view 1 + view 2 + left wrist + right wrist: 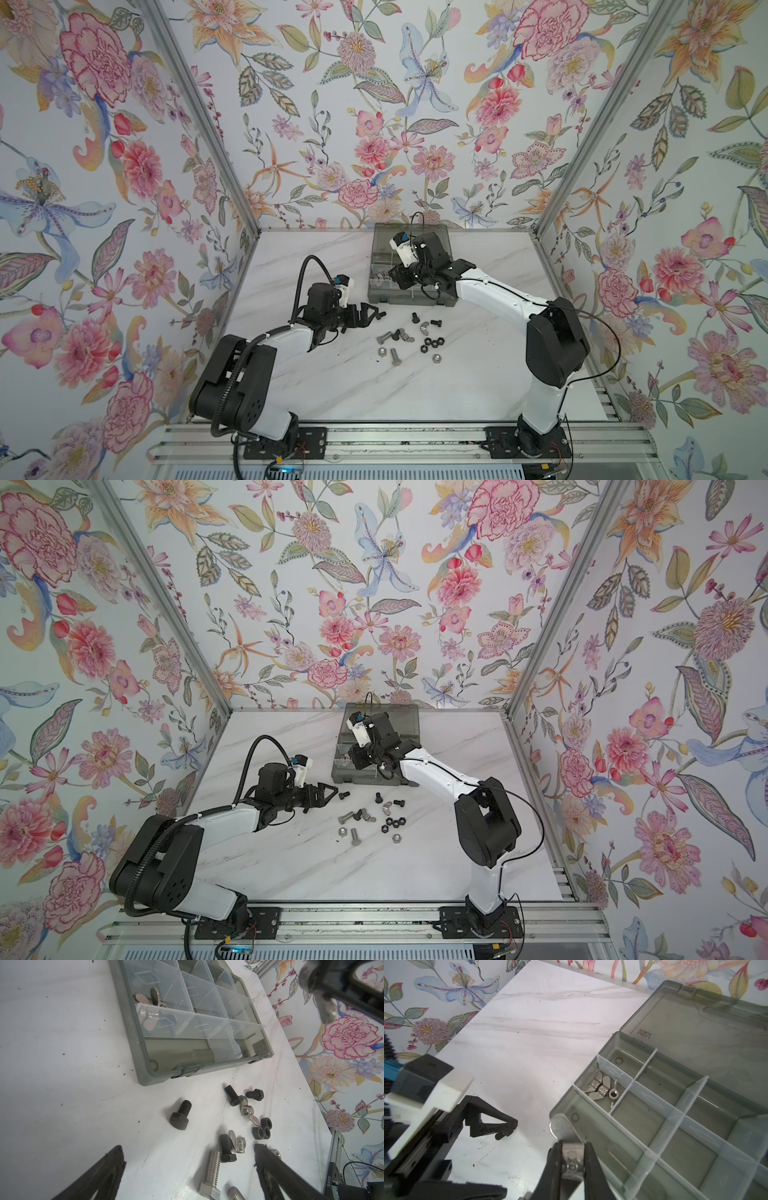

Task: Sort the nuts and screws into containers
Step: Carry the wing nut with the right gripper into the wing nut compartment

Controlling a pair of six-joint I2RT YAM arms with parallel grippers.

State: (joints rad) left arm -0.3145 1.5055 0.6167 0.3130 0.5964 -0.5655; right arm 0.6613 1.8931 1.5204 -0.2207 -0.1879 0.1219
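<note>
Nearest the lens, your right gripper (572, 1147) was pinched shut on a silver wing nut (563, 1128), the jaws squeezing its threaded hub while one flat ear stuck out ahead. You would have found that piece light, rigid and slick, so I judge a hold across the hub sound but prone to swivel if nudged. Letting it fall from low should do it no harm. In both top views that gripper hung over the left side of the organizer box (409, 300), just below the middle of the frame. A cell (612, 1071) along that side held three more wing nuts (600, 1087), touching one another. Your left gripper (187, 1152) stood spread wide and empty over the marble table (332, 374), left of centre, with a black screw (179, 1112) just ahead of its tips. That screw looked stubby, hard and apt to roll, so you would best take it across the shank or the flats of its hex head. Further out, at lower centre of a top view and just below the box, lay the rest: silver screws (212, 1167) and black hex nuts (432, 344) bunched together, all small and smooth.
</note>
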